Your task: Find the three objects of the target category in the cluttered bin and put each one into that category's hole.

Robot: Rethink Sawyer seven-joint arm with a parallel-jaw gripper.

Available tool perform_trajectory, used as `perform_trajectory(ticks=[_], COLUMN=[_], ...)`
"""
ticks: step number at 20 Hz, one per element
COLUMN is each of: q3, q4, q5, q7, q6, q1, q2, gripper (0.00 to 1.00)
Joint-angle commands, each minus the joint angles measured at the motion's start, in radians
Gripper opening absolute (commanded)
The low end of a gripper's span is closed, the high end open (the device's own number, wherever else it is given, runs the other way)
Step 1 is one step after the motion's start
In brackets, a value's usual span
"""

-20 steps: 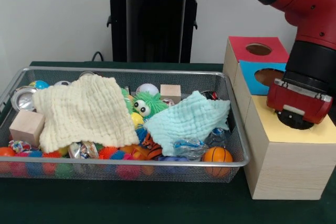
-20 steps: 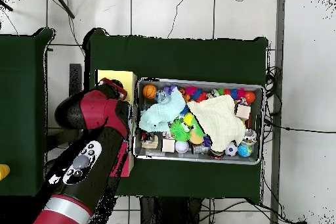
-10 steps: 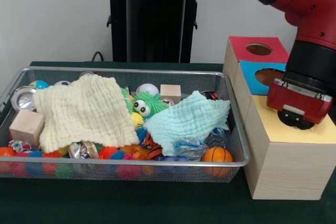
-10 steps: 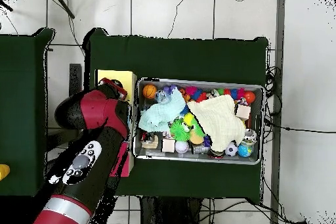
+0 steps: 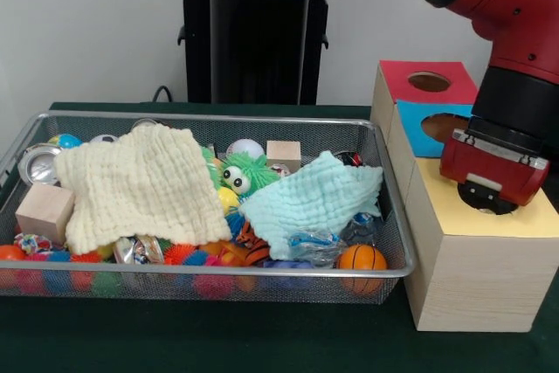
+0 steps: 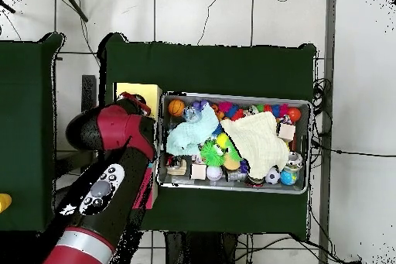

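A wire bin [image 5: 210,116] [image 6: 232,97] holds a heap of toys. A cream cloth [image 5: 144,183] [image 6: 259,141] and a light blue cloth [image 5: 314,198] [image 6: 189,135] cover much of it. Showing around them are two wooden blocks [image 5: 44,210] [image 5: 283,153], an orange basketball [image 5: 362,258] [image 6: 176,108], a green fuzzy toy with eyes [image 5: 240,174] and several small balls. My gripper [image 5: 485,196] [image 6: 133,106] reaches into the hole of the yellow-topped box [image 5: 454,211], right of the bin in the front view. Nothing is seen in it.
Behind the yellow box stand a blue-topped box [image 5: 437,124] and a red-topped box [image 5: 428,82], each with a round hole. The yellow box's hole is hidden by the arm. Dark green cloth covers the table [image 5: 262,338].
The arm's end has shifted slightly left at the yellow box. The bin's contents have not moved.
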Motion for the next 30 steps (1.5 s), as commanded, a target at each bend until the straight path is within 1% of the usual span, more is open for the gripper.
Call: perform_trajectory(ticks=[1, 2, 4, 6, 8, 9, 10, 12, 14, 17, 26, 29, 30], q3=[0.153, 0.159, 0.169, 0.194, 0.228, 0.231, 0.236, 0.235, 0.238, 0.247, 0.261, 0.272, 0.275], q4=[0.089, 0.086, 0.089, 0.107, 0.132, 0.14, 0.149, 0.154, 0.152, 0.154, 0.157, 0.164, 0.166], q5=[-0.119, -0.124, -0.133, -0.143, -0.146, -0.153, -0.161, -0.17, -0.171, -0.179, -0.203, -0.217, -0.221], q7=[-0.099, -0.107, -0.114, -0.135, -0.162, -0.167, -0.169, -0.148, -0.118, -0.098, -0.071, -0.085, -0.09], q6=[0.303, 0.338, 0.376, 0.397, 0.449, 0.468, 0.499, 0.529, 0.53, 0.538, 0.52, 0.496, 0.488], q1=[-0.085, -0.088, -0.094, -0.108, -0.125, -0.124, -0.123, -0.115, -0.11, -0.113, -0.126, -0.131, -0.133], q2=[-0.004, -0.013, -0.039, -0.081, -0.125, -0.139, -0.156, -0.164, -0.162, -0.165, -0.163, -0.169, -0.171], gripper=[1.0, 1.0, 1.0, 1.0, 1.0, 1.0, 1.0, 1.0, 1.0, 1.0, 1.0, 1.0, 0.0])
